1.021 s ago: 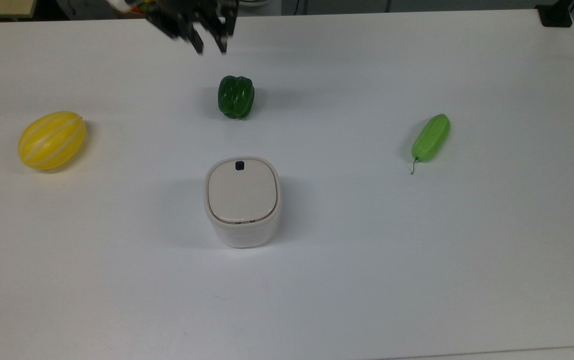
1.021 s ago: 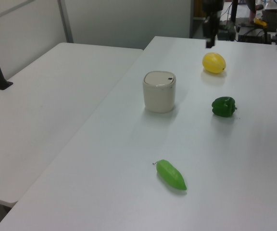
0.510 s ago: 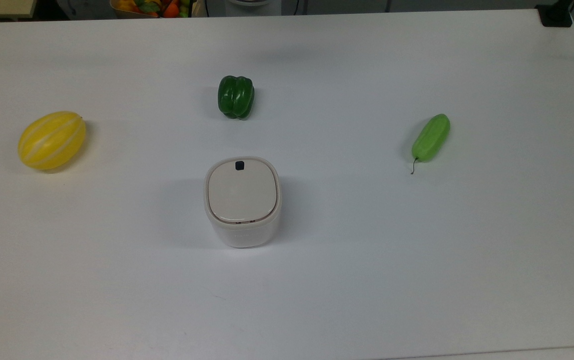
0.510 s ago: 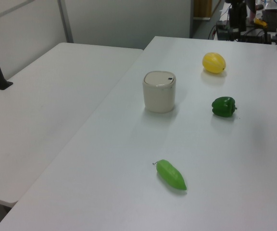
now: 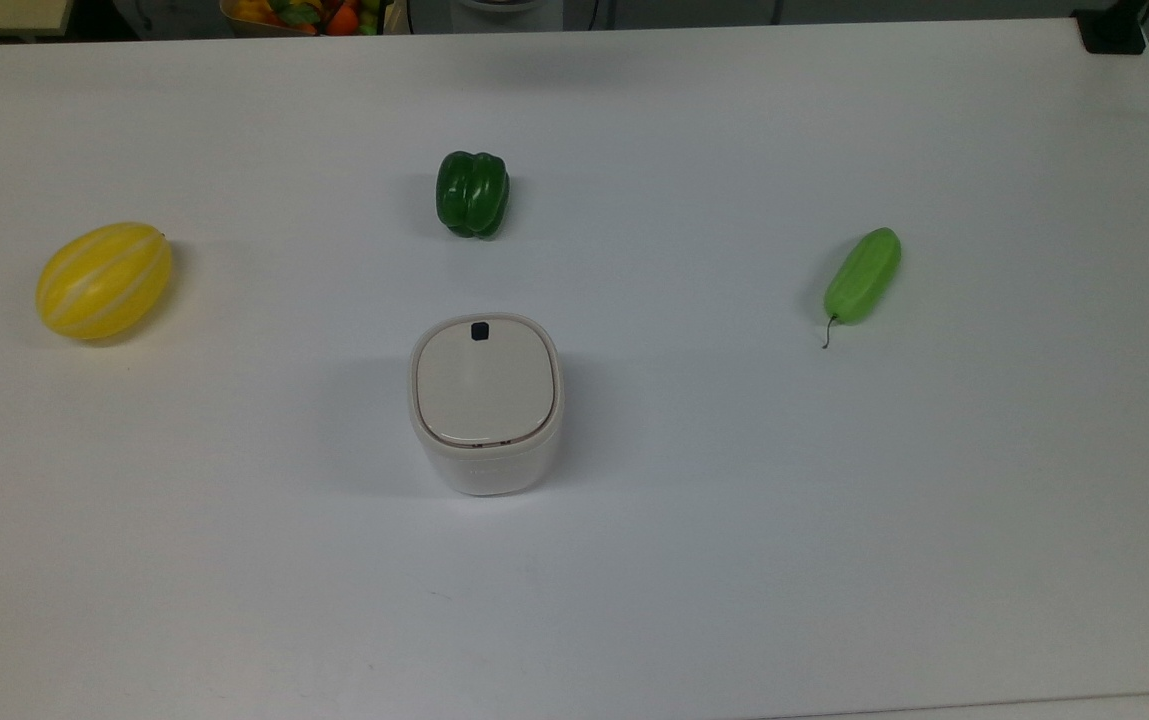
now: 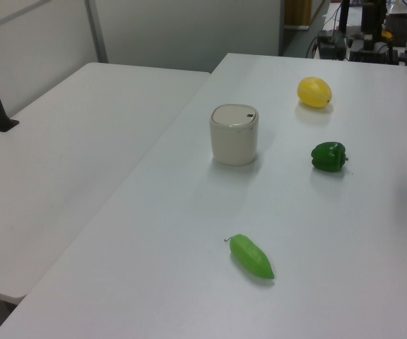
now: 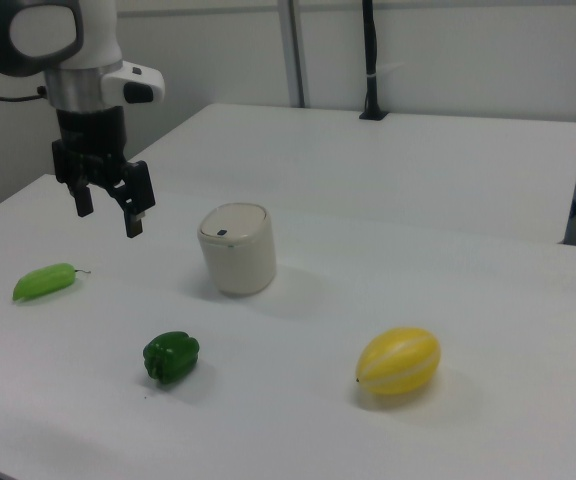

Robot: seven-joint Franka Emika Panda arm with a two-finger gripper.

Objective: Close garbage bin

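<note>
The garbage bin (image 5: 485, 400) is a small white rounded-square tub standing upright mid-table, also seen in the left view (image 6: 234, 134) and the right view (image 7: 237, 248). Its flat beige lid (image 5: 484, 380) lies level on the rim, with a tiny dark button (image 5: 480, 331) at its far edge. My gripper (image 7: 107, 213) hangs in the air off the bin's left side in the right view, well above the tabletop. It is open, with nothing between its black fingers (image 7: 132, 219), and it touches nothing.
On the white table (image 5: 834, 500) lie a dark green pepper (image 5: 473, 193), a yellow striped melon (image 5: 104, 279) and a light green gourd (image 5: 863, 274). A second table (image 6: 69, 141) adjoins in the left view. A black post (image 7: 370, 60) stands at the back in the right view.
A second ago my gripper was at the top view's upper edge above the pepper; it has since left that edge. The bin and the produce have not moved.
</note>
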